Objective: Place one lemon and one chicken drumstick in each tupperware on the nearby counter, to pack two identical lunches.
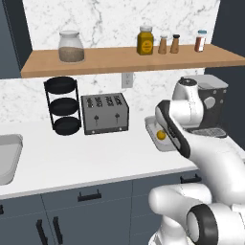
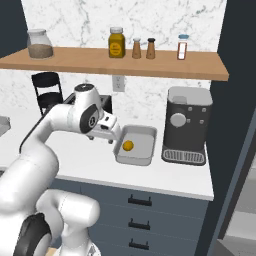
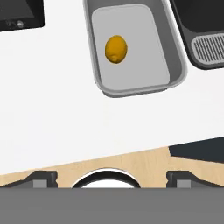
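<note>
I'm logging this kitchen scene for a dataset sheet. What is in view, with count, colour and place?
tupperware: two, grey, on the counter, one left of the coffee machine, one far left
lemon: one, yellow-orange, inside the tupperware by the coffee machine
counter: one, white, over slate-blue drawers
coffee machine: one, dark grey, counter's right end
toaster: one, grey, against the wall
tiered rack: one, black, left of the toaster
shelf: one, wooden, on the wall
jars and bottles: five, on the shelf
gripper: one, dark fingertips, open, above the counter's front edge
</note>
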You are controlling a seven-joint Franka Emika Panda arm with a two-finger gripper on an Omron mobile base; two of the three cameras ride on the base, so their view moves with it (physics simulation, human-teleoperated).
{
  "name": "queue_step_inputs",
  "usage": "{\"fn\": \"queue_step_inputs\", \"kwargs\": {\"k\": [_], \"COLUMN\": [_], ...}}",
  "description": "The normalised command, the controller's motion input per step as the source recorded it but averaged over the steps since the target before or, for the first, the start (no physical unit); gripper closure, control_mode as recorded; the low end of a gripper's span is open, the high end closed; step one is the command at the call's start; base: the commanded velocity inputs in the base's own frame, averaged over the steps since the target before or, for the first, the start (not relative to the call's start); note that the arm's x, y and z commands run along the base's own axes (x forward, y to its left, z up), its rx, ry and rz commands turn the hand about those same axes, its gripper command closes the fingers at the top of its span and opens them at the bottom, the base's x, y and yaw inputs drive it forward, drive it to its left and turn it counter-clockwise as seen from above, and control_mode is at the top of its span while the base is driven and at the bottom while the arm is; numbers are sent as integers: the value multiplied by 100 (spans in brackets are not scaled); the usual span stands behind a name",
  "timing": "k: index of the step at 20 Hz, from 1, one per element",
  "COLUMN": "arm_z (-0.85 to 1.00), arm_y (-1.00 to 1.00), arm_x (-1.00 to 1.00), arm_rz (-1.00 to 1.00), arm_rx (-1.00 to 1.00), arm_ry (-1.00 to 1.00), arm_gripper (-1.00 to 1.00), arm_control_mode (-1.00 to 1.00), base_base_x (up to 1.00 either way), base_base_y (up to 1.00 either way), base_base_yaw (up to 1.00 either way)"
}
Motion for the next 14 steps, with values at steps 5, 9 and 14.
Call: {"fn": "queue_step_inputs", "kwargs": {"k": [5,9,14], "arm_z": [60,52,0], "arm_y": [0,0,0], "arm_x": [-96,-78,-24], "arm_rz": [0,0,0], "arm_rx": [3,1,0], "arm_ry": [-9,-10,-3], "arm_gripper": [-100,-100,-100], "arm_control_mode": [-100,-100,-100], "base_base_x": [0,0,0], "base_base_y": [0,0,0], "base_base_yaw": [0,0,0]}}
